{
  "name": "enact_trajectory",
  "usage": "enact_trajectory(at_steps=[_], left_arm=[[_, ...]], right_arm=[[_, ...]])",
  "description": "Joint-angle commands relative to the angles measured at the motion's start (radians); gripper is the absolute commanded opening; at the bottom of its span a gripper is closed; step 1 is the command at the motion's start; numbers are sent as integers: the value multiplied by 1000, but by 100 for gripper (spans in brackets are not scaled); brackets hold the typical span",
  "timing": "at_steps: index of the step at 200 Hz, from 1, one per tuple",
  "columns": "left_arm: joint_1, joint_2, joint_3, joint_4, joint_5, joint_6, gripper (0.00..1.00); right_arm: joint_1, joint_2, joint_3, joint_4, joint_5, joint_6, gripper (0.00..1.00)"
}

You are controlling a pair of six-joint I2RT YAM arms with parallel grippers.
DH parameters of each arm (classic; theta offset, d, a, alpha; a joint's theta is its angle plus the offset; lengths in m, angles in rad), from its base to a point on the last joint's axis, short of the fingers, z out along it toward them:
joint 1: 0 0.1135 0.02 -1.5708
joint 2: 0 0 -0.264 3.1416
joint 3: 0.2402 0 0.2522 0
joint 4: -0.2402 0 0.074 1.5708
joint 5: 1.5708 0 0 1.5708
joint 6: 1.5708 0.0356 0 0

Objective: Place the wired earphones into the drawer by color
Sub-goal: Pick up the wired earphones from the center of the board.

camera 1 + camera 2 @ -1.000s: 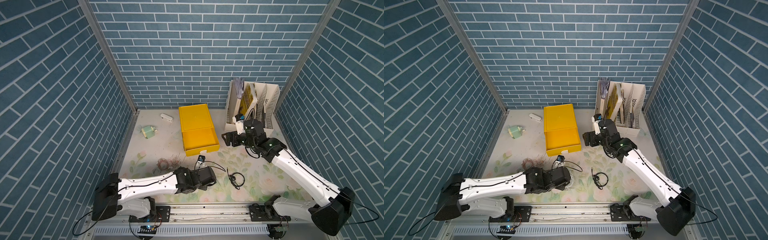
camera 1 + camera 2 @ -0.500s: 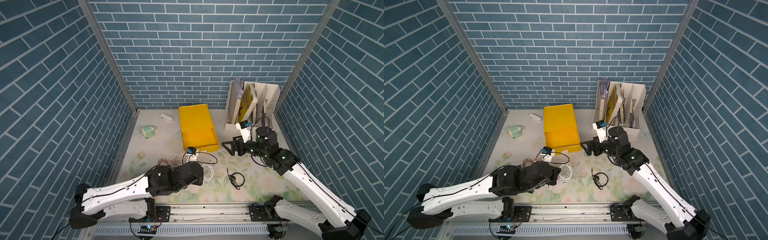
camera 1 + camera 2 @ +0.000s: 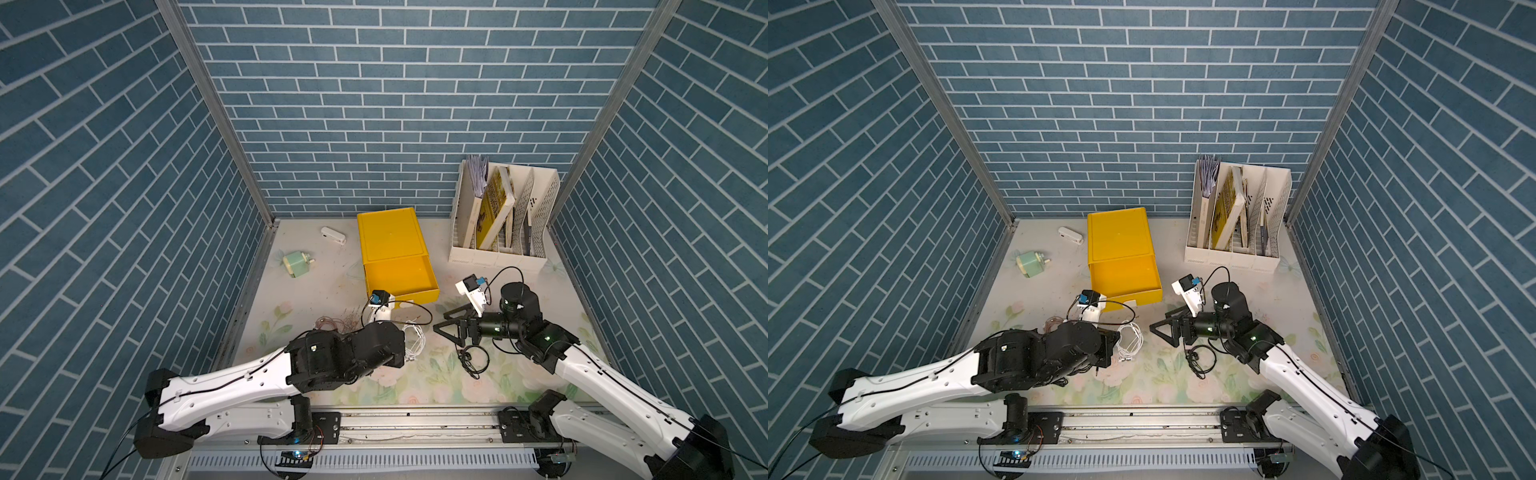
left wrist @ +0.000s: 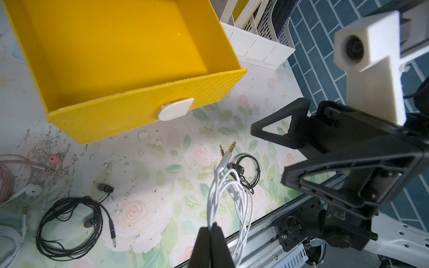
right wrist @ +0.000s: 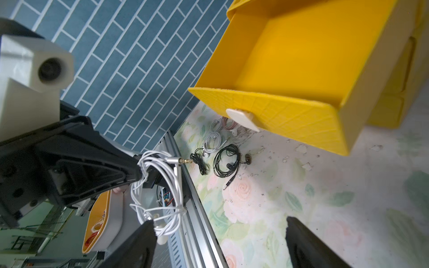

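Lower centre, the left gripper (image 4: 210, 228) pinches white earphones (image 4: 211, 204), likely bound for the open drawer (image 4: 139, 111); right gripper (image 5: 219, 221) gapes empty.

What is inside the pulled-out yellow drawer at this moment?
Only the bare yellow floor of the drawer shows; nothing lies on it. Its rear end, under the top of the cabinet, is covered.

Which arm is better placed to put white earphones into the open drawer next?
Left. The left gripper is shut on white earphones, held in the air near the front of the drawer. The right gripper is open and empty.
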Motion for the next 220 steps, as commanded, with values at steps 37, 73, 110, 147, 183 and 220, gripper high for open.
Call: enact_trajectory(at_steps=[37,73,110,147,183,220], left_arm=[[-4,-3,16,-9,-22,2,1],[-5,-2,17,-5,-23,2,1],[-5,-8,7,6,-22,1,1],[-5,-12,-9,17,-18,1,1],[-5,-12,-15,28,-19,7,1],[-5,-12,-26,32,-23,7,2]], right_arm=[[100,20,-23,202,-34,70,92],[148,81,-18,225,-6,70,91],[163,141,-2,229,29,63,87],[166,149,13,255,37,69,79],[170,163,14,287,8,69,65],[182,181,19,298,0,69,48]])
